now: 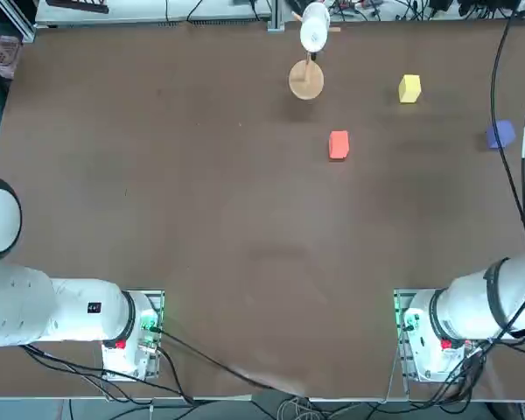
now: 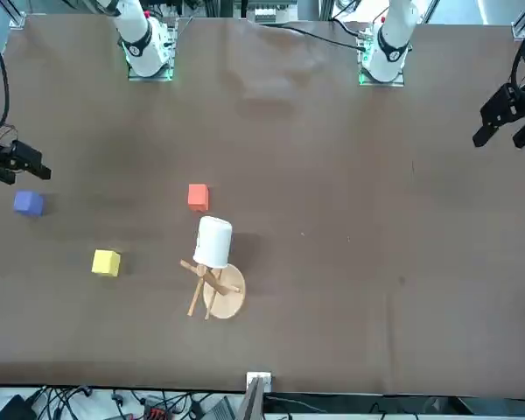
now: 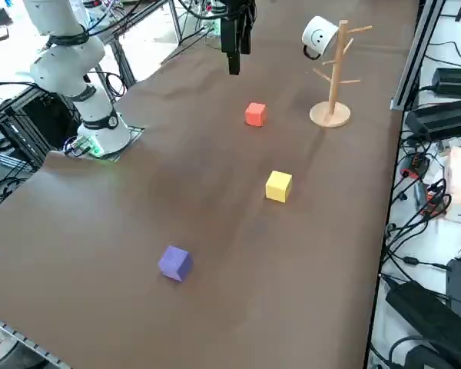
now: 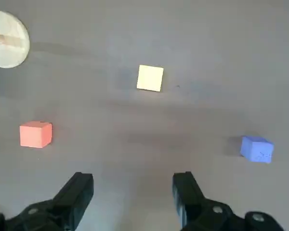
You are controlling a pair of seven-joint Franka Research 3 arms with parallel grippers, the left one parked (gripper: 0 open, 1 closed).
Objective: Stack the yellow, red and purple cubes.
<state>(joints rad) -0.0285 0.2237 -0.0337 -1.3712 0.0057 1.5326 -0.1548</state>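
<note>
The right tool (image 4: 132, 190) hangs above the counter (image 4: 183, 38), fingers spread apart and holding nothing. Below it the yellow cube (image 4: 150, 78), red cube (image 4: 35, 134) and purple cube (image 4: 256, 148) lie well apart, untouched.

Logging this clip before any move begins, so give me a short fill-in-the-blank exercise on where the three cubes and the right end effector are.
1. All three cubes lie apart on the table; none is ____.
2. In the top view the red cube lies nearest the round wooden ____.
3. The right end effector hangs above the table with its fingers ____ and holds nothing.
4. The cube nearest the table's right edge in the top view, beyond the yellow cube, is the ____ one.

Missing words: stacked; stand; open; purple
</note>
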